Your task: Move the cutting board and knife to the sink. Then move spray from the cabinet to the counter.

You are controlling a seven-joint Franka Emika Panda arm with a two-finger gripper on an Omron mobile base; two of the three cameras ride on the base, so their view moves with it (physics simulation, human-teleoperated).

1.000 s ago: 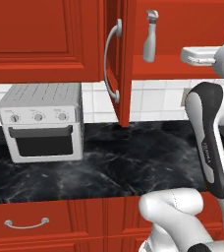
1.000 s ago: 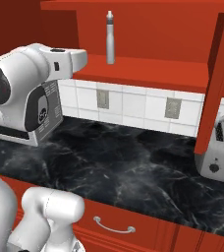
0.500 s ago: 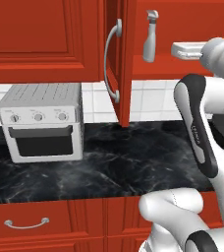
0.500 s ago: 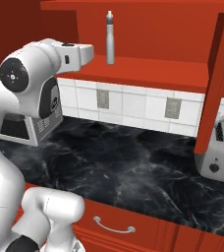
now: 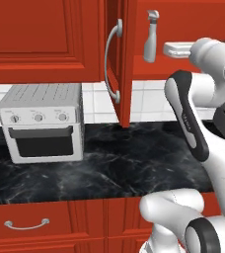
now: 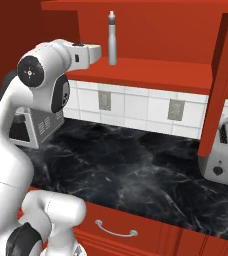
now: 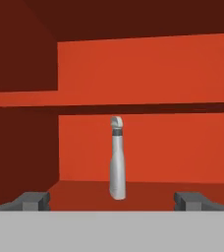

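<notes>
While the hand (image 7: 112, 201) hangs spread, the spray (image 7: 117, 158) stands upright on the cabinet (image 7: 148, 189) shelf.

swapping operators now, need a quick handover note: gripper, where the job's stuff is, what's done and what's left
Gripper: open, empty, raised to shelf height and aimed at the spray, not touching it.
Spray: upright on the cabinet shelf, door open.
Counter: holds a toaster oven and a toaster.
Cutting board, knife, sink: not visible from here, so that step can't be confirmed.
Left: grasp the spray and set it on the counter.
</notes>
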